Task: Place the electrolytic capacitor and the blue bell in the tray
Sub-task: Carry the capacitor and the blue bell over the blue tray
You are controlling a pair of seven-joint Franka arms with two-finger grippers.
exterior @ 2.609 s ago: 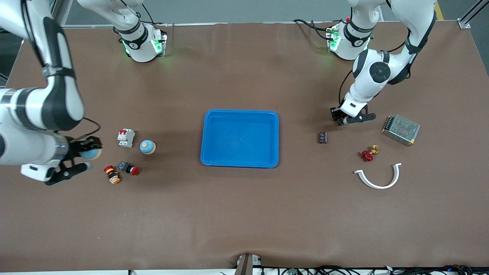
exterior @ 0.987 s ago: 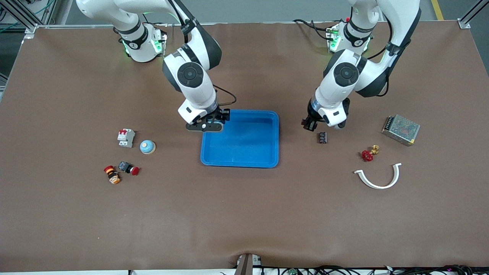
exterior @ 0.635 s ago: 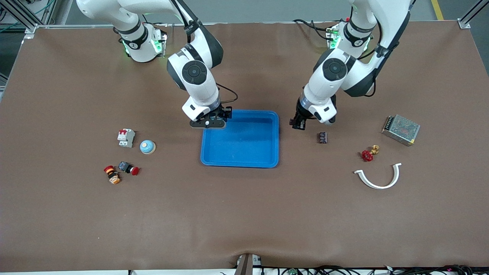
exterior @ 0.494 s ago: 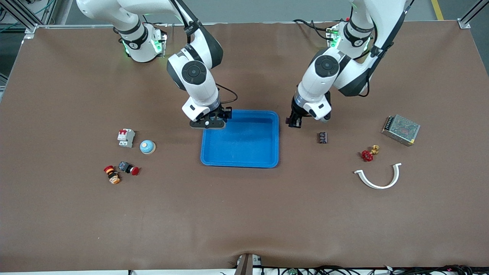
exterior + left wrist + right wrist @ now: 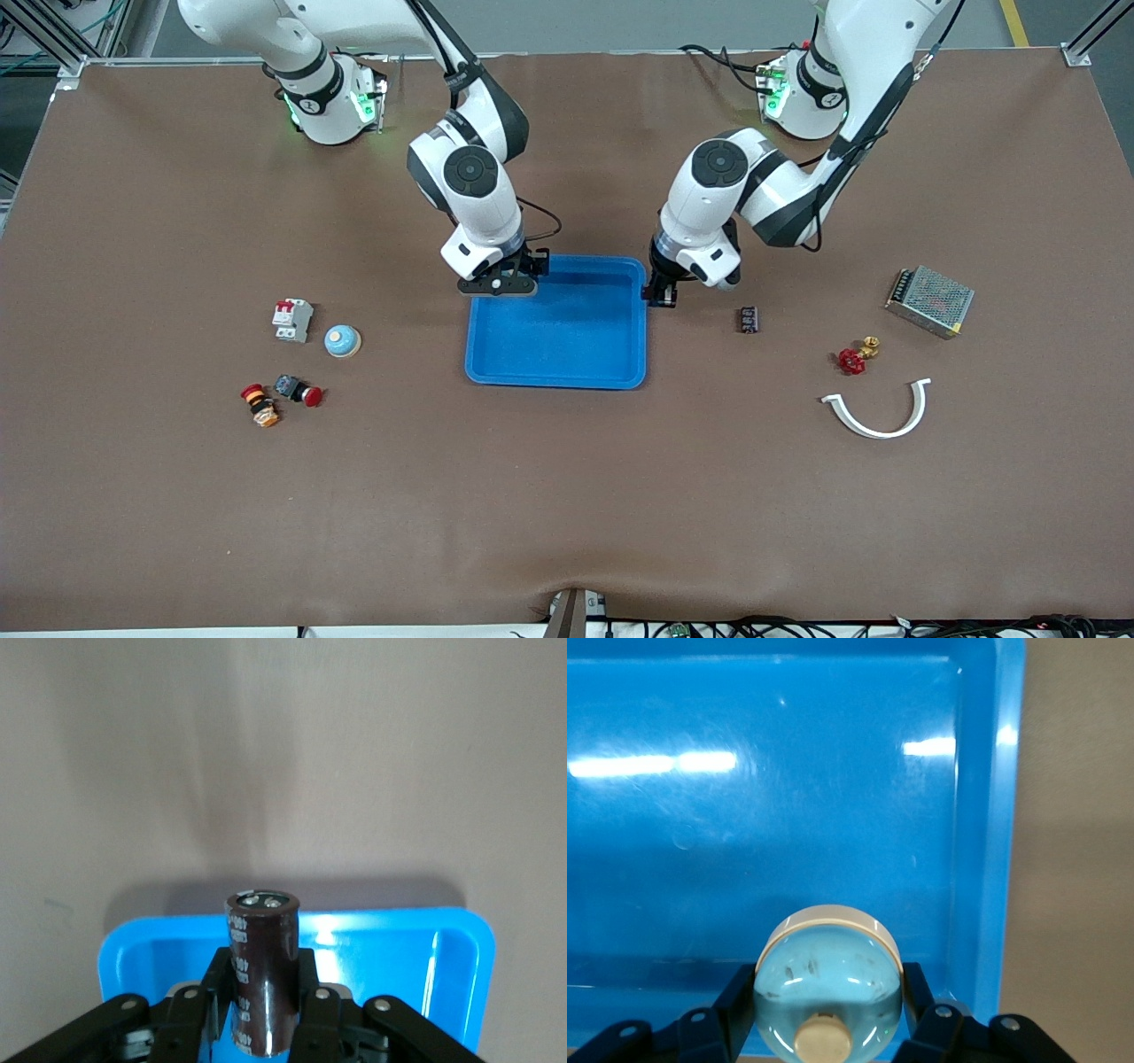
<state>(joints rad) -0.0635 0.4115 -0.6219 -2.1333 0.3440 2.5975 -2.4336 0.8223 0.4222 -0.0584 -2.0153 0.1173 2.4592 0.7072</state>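
While both arms are converging on the tray (image 5: 556, 354), the left tool (image 5: 266, 1010) is clenching an electrolytic capacitor (image 5: 262, 979) by its sides over the tray's rim at the left arm's end, and the right tool (image 5: 828, 1010) is gripping a blue bell (image 5: 828, 988) above the tray's floor. Both look light and rigid; the capacitor's glossy sleeve and the bell's dome seem slippery, so side holds suit them. I am counting one tray, two bells, counting the second bell (image 5: 342, 341) sitting on the surface, and one held capacitor.
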